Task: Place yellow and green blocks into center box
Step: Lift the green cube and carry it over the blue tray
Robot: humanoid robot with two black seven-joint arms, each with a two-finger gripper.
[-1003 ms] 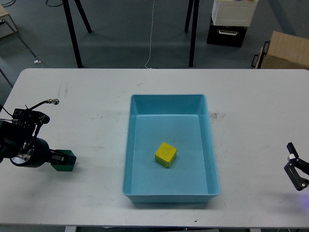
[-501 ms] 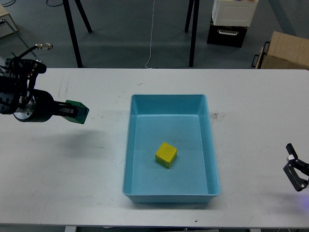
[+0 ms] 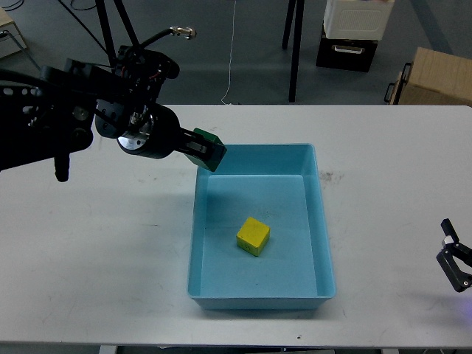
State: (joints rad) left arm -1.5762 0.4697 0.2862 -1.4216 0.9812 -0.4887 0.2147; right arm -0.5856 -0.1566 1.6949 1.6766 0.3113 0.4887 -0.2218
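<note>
A yellow block (image 3: 253,236) lies inside the light blue box (image 3: 322,221) in the middle of the white table. My left gripper (image 3: 207,152) is shut on a green block (image 3: 212,149) and holds it in the air above the box's far left corner. My right gripper (image 3: 455,263) is up in the air at the table's right side, its two fingers apart and empty.
The white table (image 3: 110,243) stretches to both sides of the box. Beyond its far edge are black stand legs (image 3: 293,51), a cardboard box (image 3: 435,77) and a white and black case (image 3: 352,29) on the floor.
My left arm has lifted the green block off the table at the left and carried it up and right to the box's far left corner. The right gripper has barely moved.
</note>
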